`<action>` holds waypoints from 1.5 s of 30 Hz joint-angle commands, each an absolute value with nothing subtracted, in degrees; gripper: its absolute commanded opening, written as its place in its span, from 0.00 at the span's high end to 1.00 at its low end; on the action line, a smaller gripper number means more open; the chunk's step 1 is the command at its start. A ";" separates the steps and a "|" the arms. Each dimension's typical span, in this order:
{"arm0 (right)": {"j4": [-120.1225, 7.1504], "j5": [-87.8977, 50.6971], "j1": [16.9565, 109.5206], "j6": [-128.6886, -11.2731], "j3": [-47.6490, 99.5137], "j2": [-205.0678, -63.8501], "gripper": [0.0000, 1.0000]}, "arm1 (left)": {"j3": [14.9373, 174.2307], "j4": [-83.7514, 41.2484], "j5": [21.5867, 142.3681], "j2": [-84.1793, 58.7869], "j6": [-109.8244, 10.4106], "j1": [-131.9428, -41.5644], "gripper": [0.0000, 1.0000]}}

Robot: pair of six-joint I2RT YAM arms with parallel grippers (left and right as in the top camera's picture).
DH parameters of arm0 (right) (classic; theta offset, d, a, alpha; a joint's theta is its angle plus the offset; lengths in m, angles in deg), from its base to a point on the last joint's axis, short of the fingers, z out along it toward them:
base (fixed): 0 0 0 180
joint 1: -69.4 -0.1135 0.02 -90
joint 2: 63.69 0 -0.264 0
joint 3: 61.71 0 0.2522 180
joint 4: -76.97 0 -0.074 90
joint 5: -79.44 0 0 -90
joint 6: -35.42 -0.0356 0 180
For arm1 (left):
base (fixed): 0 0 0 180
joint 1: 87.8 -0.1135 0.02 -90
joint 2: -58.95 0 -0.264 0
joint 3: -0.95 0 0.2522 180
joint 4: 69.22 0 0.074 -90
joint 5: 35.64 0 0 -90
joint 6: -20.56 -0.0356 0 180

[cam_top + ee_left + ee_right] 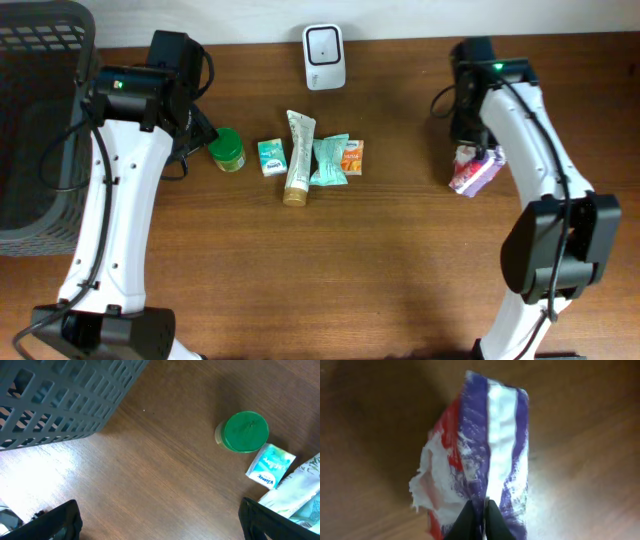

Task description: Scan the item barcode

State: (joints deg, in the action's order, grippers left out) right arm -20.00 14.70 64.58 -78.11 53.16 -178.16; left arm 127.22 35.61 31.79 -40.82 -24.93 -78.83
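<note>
The right tool (pixel 480 510) is clenched on the lower edge of a crinkled packet (pixel 495 445) coloured purple, white and red. This packet is at the right side of the table (pixel 400 280), beside the right arm and well apart from the tube (pixel 298 155) in the middle. I cannot tell if it touches the wood. The white scanner (pixel 324 43) stands at the far edge. The left tool (pixel 160 527) is released, fingers wide, above bare wood between the grey basket (pixel 60 395) and a jar (pixel 245 431) with a green lid.
</note>
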 commanded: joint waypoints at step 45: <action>-39.32 -46.98 79.97 -59.77 37.77 -178.27 0.96 | 127.15 35.72 31.14 -40.73 -25.63 -78.87 0.01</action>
